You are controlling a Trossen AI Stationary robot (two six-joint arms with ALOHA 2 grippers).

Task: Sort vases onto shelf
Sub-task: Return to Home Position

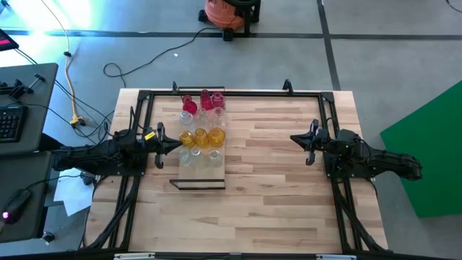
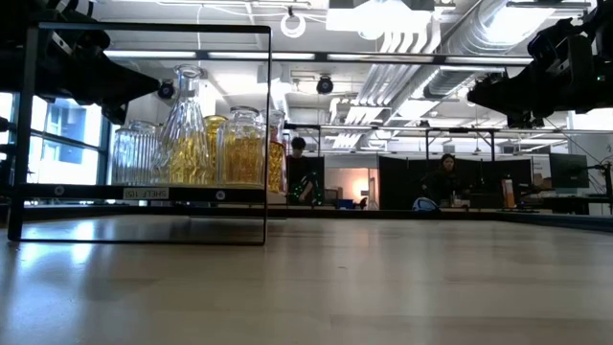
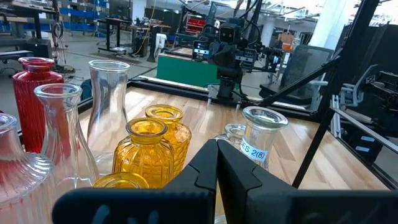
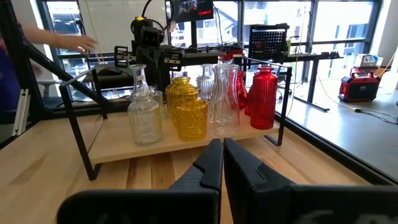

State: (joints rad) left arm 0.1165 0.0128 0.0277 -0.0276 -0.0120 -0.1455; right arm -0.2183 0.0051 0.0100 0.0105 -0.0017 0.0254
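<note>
Shelf: flat light-wood shelf [image 1: 198, 173] inside a thin black frame [image 2: 266, 144], set on the slatted wooden table [image 1: 274, 209] left of centre, one short edge near the table's far edge.
Vases: small translucent glass vases, all upright on the board; ribbed red vases [image 1: 189, 107] toward the far short edge, bulbous amber vases [image 1: 201, 135] across the middle, clear vases [image 1: 214, 155] just nearer, a few more clear ones between the red and the amber; strip along the near short edge bare.
Left gripper: left gripper [image 1: 175, 145] with fingers pressed together, holding nothing, tip just beside the amber row at the board's left long edge.
Right gripper: right gripper [image 1: 296, 139] pinched closed, empty, well apart from the board's right long edge, above bare table.
Stage: apparently sorted in full; both arms drawn back and at rest, nothing left to do.
Risk: clipping an amber vase with the left tip in any further move, so near the glass; toppling it into its neighbours; hooking the frame's upright and dragging the whole shelf.
Cause: a sideways or rising sweep begun before backing clear of the left long edge.
</note>
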